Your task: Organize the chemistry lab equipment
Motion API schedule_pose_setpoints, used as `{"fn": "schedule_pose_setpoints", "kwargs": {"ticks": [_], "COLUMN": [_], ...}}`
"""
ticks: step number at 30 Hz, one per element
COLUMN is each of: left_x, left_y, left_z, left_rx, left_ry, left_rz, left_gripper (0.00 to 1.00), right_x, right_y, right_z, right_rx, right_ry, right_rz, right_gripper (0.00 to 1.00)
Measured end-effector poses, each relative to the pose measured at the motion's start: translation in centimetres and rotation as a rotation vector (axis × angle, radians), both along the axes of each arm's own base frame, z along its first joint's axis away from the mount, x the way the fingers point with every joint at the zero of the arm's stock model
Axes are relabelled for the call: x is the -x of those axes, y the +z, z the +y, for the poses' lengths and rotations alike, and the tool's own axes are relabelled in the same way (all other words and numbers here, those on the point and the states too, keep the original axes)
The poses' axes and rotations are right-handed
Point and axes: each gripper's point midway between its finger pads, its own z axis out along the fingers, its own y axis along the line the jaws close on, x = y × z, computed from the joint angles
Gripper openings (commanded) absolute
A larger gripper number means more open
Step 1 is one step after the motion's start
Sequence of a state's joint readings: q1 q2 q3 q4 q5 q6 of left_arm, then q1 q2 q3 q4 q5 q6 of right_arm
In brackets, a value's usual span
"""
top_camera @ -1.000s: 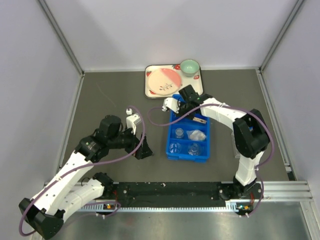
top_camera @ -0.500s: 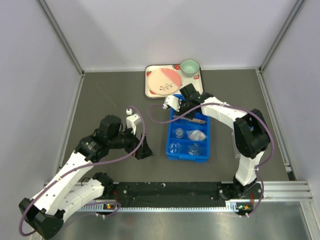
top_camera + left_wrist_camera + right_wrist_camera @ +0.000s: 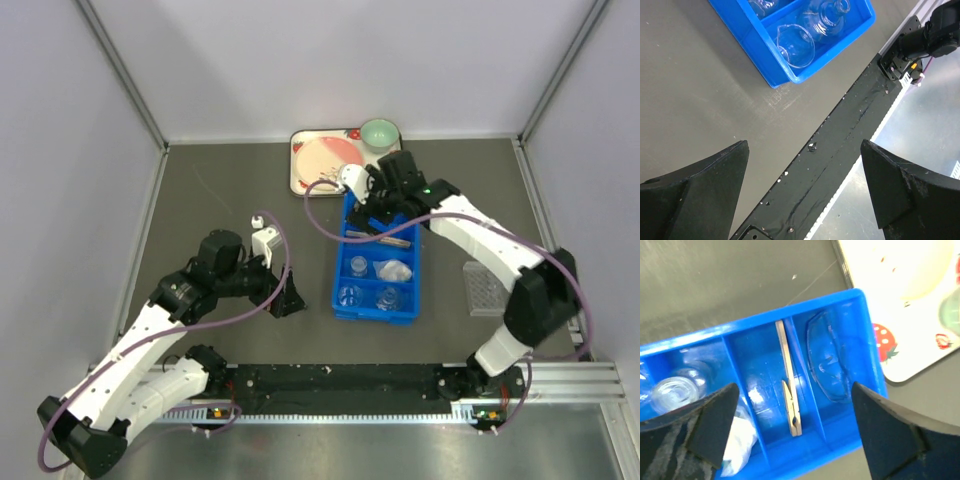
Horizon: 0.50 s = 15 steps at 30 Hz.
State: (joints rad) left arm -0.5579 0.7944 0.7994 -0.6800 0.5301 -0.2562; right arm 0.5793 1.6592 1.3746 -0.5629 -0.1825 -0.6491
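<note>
A blue bin [image 3: 378,262] holds the lab glassware: small clear beakers [image 3: 358,265] and a clear flask [image 3: 827,12]. A thin wooden stick [image 3: 790,387] lies loose in one narrow compartment, and a clear curved piece [image 3: 832,357] fills the end compartment beside it. My right gripper [image 3: 795,385] hangs open above that stick, touching nothing; from above it [image 3: 375,212] is over the bin's far end. A clear tube rack [image 3: 487,288] sits on the table right of the bin. My left gripper [image 3: 804,142] is open and empty, left of the bin [image 3: 290,300].
The strawberry-print tray [image 3: 302,178], with a pink plate [image 3: 330,165] and a green bowl [image 3: 380,133], stands just behind the bin. A white crumpled item [image 3: 740,445] lies in a bin compartment. The black base rail [image 3: 840,150] runs along the near edge.
My right gripper has opened and let go of the wooden stick, which now lies in the bin. The right arm swung back and rightward, uncovering the tube rack. The left arm has not moved.
</note>
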Motion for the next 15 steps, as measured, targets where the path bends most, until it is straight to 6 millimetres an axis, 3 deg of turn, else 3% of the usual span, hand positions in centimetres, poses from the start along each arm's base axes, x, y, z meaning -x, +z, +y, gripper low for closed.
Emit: {"fn": "schedule_pose_setpoints", "kwargs": {"ticks": [4,8,11,15], "left_x": [-0.7,-2.0,-3.2,-4.5], "left_y": [0.9,2.4,3.1,3.5], "left_z": [0.1,0.2,0.2,0.5], "left_rx": [-0.004,-0.009,-0.026,-0.048], "left_ry": [0.027,0.067,0.102,0.151], "left_rz": [-0.032,-0.074,-0.093,-0.119], "left_gripper": [0.99,0.99,0.99,0.99], "right_x": [1.4,3.1,4.2,5.5], "right_y": [8.4,15.0,18.2,19.8], "right_z": [-0.3,-2.1,-3.9,-6.4], "right_rx": [-0.175,-0.338,-0.439,-0.522], "right_ry": [-0.040,-0.159,-0.277,-0.426], "right_rz": [-0.144,-0.256,-0.303,-0.320], "right_gripper": [0.99,0.99,0.99,0.99]}}
